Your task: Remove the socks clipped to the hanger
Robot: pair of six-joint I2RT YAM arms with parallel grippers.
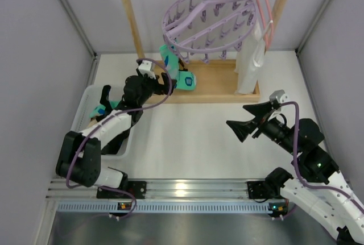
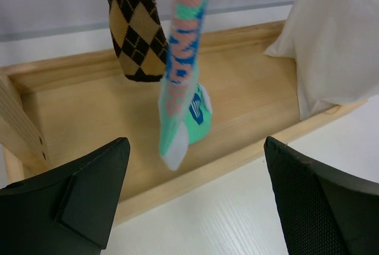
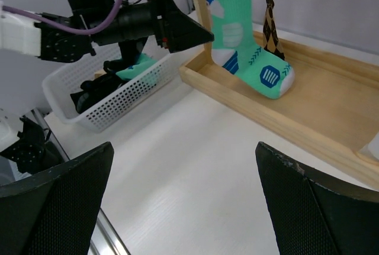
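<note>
Left end effector point(image 2: 195, 148) and right end effector point(image 3: 183, 148) splayed wide, empty (mint-green sock point(image 2: 183, 60) just ahead of left)

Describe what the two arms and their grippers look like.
The left arm and right arm have white links and black joints. A lilac cable loops along the left; another runs along the right. The left gripper and right gripper each carry two broad matte-black fingers tapering to wedges.
</note>
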